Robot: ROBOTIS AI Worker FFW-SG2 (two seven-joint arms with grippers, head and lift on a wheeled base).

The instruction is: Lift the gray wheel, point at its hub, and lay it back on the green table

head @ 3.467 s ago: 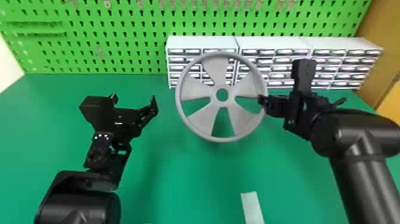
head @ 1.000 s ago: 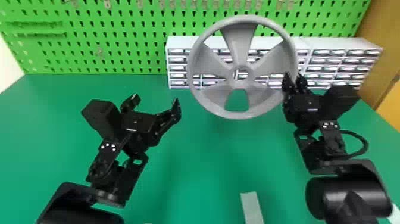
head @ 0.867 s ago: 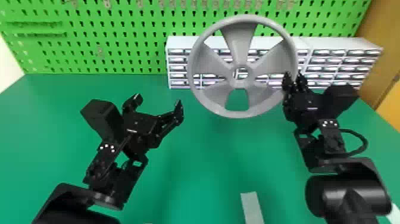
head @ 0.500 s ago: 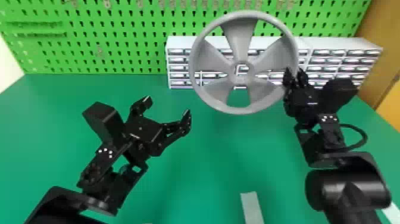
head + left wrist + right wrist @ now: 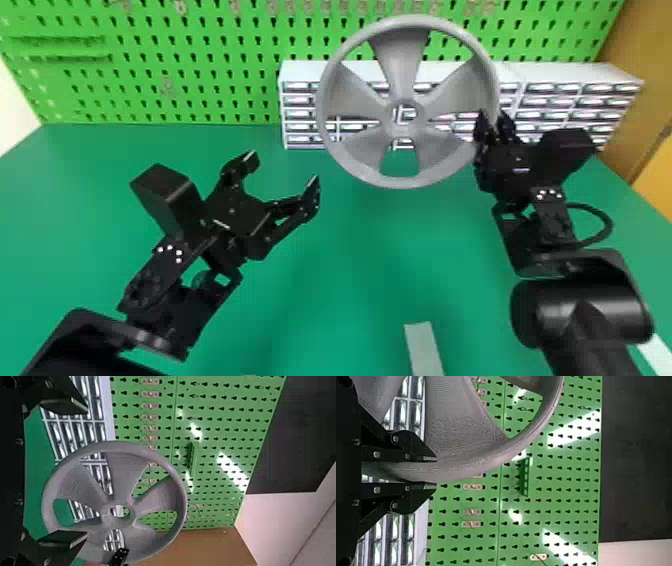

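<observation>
In the head view my right gripper (image 5: 492, 127) is shut on the right rim of the gray wheel (image 5: 350, 167), which is held upright above the green table (image 5: 320, 300). My left gripper (image 5: 282, 172) stands open, lower and left of the wheel, not touching it. The right wrist view shows the rim of the wheel (image 5: 494, 457) pinched between the fingers of my right gripper (image 5: 436, 473). From the left wrist, the wheel (image 5: 178, 494) with its round central hub hole lies beyond the wide-apart fingers of my left gripper (image 5: 86, 473).
White drawer cabinets (image 5: 565, 72) line the table's back edge behind the wheel, in front of a green pegboard (image 5: 200, 60). A pale strip (image 5: 423, 350) lies on the table near the front. A brown panel (image 5: 640, 100) stands at the right.
The wheel was lower and farther left at first, then rose with my right gripper; lately it has hardly moved. My left gripper has shifted right toward the wheel, its fingers spreading wider.
</observation>
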